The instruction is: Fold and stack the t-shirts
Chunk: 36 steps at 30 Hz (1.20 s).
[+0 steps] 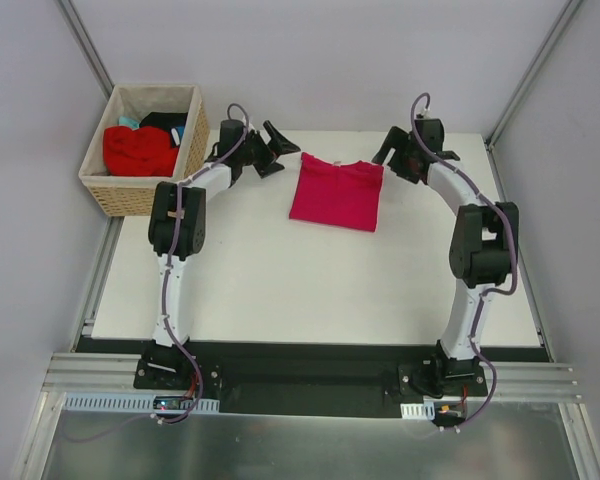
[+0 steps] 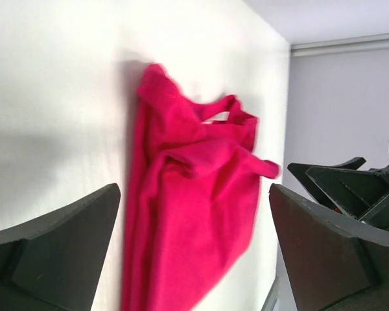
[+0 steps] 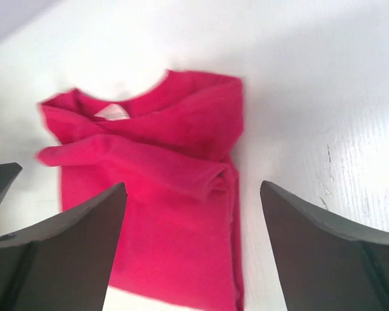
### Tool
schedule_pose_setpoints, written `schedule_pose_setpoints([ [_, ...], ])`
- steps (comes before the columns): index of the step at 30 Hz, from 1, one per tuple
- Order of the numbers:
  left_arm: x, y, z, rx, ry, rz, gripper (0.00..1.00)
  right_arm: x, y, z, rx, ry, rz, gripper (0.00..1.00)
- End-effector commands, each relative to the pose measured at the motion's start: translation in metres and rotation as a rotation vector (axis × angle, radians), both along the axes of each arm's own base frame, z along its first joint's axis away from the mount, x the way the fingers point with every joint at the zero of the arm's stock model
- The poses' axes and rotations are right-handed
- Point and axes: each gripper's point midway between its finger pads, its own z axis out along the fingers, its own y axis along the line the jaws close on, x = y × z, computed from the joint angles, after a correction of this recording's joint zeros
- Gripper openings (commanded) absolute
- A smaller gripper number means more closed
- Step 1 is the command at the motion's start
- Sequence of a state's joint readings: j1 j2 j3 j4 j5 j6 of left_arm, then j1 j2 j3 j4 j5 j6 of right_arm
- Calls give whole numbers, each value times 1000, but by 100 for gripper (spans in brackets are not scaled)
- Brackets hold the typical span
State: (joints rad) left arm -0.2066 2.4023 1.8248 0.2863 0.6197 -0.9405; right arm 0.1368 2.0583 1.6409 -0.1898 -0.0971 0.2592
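Desk (image 1: 280,280) in white fills most of the overhead view. At its far left corner sits a woven wicker basket (image 1: 145,195). Inside it a bright red cloth (image 1: 138,150) lies bunched on top. A black cloth (image 1: 170,122) and a sliver of teal cloth (image 1: 128,122) show behind it. All three are mostly buried, so their shape cannot be made out.

On the far middle of the desk lies the crimson-pink t-shirt (image 1: 337,192), folded into a rough rectangle. Its neck opening points toward the far edge and a small pale label (image 3: 111,113) shows inside the collar. One sleeve is folded across the front, and the folds are loose and rumpled. The left wrist view shows it blurred.

The left gripper (image 1: 278,148) is just beside the shirt's left edge and the right gripper (image 1: 388,152) just beside its right. Both jaws are spread wide and hold nothing.
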Motion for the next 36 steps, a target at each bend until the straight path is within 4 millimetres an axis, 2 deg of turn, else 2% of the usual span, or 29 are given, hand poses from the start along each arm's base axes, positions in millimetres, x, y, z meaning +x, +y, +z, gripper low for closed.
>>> schedule_pose_setpoints([
  [1,-33,-14,145,-51,-259,-74,99,-14,24,119,3,-258,68,89],
  [2,-43,-17,139,-46,-238,-81,99,-22,30,115,3,-241,83,89],
  [4,-64,-32,155,-58,-245,-113,99,-37,43,120,9,-243,105,89],
  [6,-81,-45,146,-70,-207,-150,99,-49,48,104,14,-201,112,90],
  [7,-89,-50,148,-81,-205,-160,99,-54,50,101,18,-192,118,90],
  [9,-108,-67,129,-75,-176,-193,99,-65,50,80,22,-140,118,90],
  [11,-122,-77,112,-77,-148,-211,99,-72,49,72,22,-125,117,90],
  [13,-129,-81,97,-99,-114,-212,99,-81,47,55,18,-90,119,90],
  [14,-135,-81,82,-99,-85,-212,99,-83,47,51,15,-84,120,90],
  [16,-135,-81,70,-100,-82,-203,99,-86,45,41,12,-67,121,90],
  [17,-138,-79,57,-90,-63,-196,99,-86,46,39,7,-66,124,90],
  [19,-135,-76,48,-70,-70,-182,99,-85,46,34,8,-58,124,90],
  [21,-130,-73,40,-61,-63,-170,99,-84,46,29,4,-50,128,90],
  [25,-119,-67,37,-52,-68,-161,99,-80,49,29,10,-51,139,90],
  [26,-115,-67,41,-53,-80,-157,99,-78,50,32,9,-58,143,90],
  [29,-107,-64,35,-50,-75,-153,99,-75,52,31,11,-56,151,90],
  [32,-103,-64,25,-50,-64,-155,99,-74,53,28,16,-49,156,90],
  [36,-103,-65,-1,-54,-26,-155,99,-70,54,26,15,-49,156,90],
])
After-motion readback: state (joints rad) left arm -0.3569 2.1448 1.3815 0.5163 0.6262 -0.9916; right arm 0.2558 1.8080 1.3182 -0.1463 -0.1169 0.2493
